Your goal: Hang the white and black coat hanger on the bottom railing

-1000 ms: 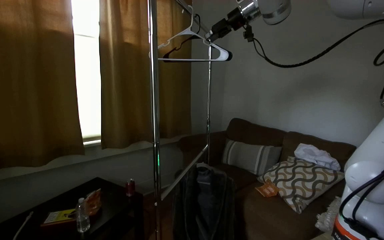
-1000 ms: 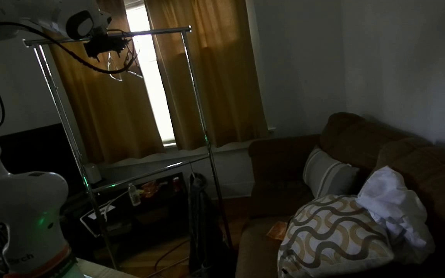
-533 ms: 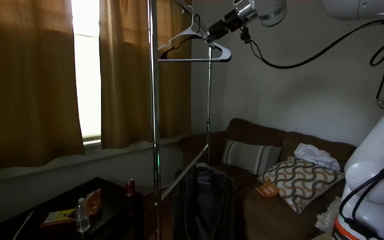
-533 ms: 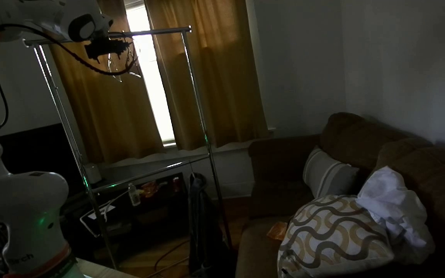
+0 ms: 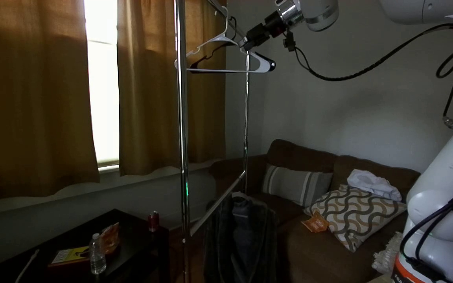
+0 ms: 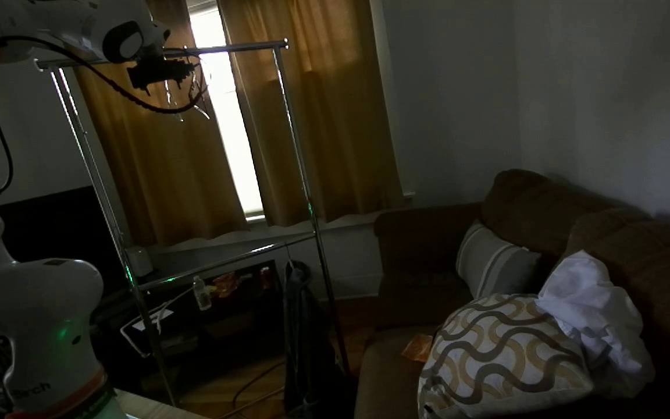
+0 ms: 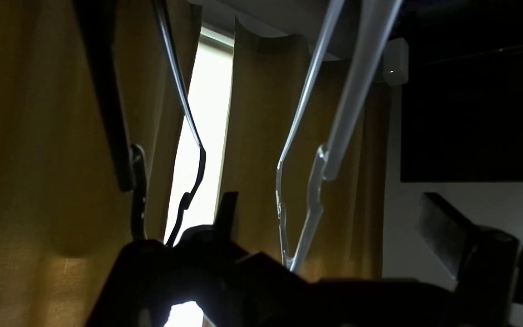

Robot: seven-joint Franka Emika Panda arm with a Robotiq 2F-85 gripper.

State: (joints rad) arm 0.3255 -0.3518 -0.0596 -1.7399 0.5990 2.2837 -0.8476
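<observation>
The white and black coat hanger (image 5: 221, 38) hangs by its hook from the rack's upper crossbar (image 6: 248, 46). A dark hanger (image 5: 199, 63) hangs just behind it. My gripper (image 5: 243, 44) is at the white hanger's near shoulder in that exterior view. In the wrist view my gripper (image 7: 332, 213) has its fingers spread wide. The white hanger (image 7: 354, 95) rises between them, nearer the left finger; the dark hanger (image 7: 111, 104) stands outside the left finger. The hanger's upper end is hidden behind the gripper body. The bottom railing (image 5: 218, 202) shows in both exterior views (image 6: 218, 266), far below the gripper.
A dark coat (image 5: 246, 236) hangs on the bottom railing near the rack's far post. The near post (image 5: 182, 118) stands upright beside the hangers. A low table (image 5: 132, 220) with a bottle (image 5: 97, 255) and can (image 5: 153, 221) stands behind; a couch (image 5: 305, 251) stands to the side.
My gripper has moved slightly toward the hangers, then stopped. The white and dark hangers have swung and turned a little on the upper crossbar.
</observation>
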